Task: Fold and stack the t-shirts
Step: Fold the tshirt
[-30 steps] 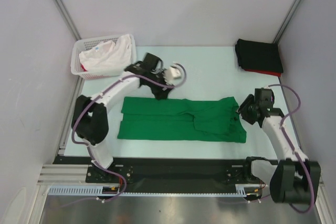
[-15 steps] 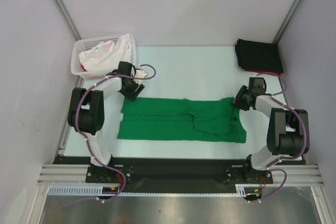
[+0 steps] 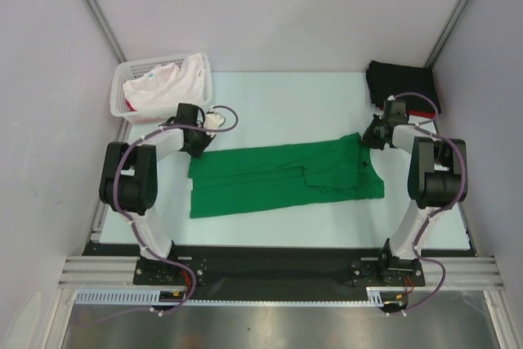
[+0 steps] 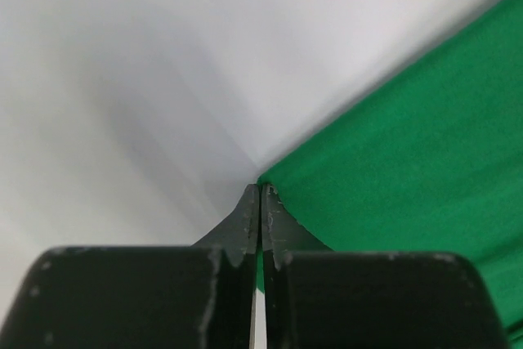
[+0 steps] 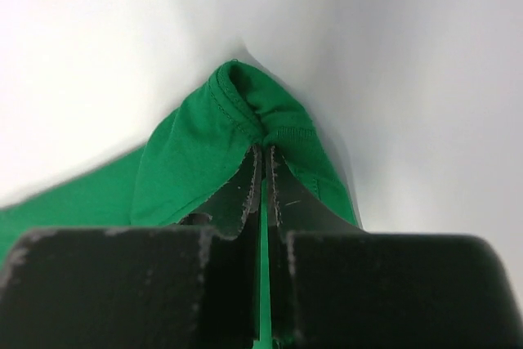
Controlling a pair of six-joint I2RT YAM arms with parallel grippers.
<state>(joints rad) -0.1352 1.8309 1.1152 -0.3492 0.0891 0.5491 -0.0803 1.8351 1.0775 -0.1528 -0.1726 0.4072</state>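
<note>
The green t-shirt (image 3: 278,177), folded into a long band, lies across the middle of the table. My left gripper (image 3: 198,146) is shut on its far left corner, and green cloth (image 4: 409,169) shows between the closed jaws at the left gripper (image 4: 260,194). Over on the far right, my right gripper (image 3: 368,138) is shut on the other corner. There the hem of the green t-shirt (image 5: 204,145) bunches up just beyond the right gripper (image 5: 263,153). A folded black t-shirt (image 3: 402,86) lies on a red t-shirt (image 3: 417,114) at the back right. The white t-shirt (image 3: 167,83) fills the basket.
The white mesh basket (image 3: 117,100) stands at the back left against the wall. Grey walls close the table on three sides. Both arms reach out low over the table's left and right edges.
Both grippers came down onto the green t-shirt's far corners and shut on them. The shirt's far edge has been drawn back, its right end most, so the band lies slanted.
</note>
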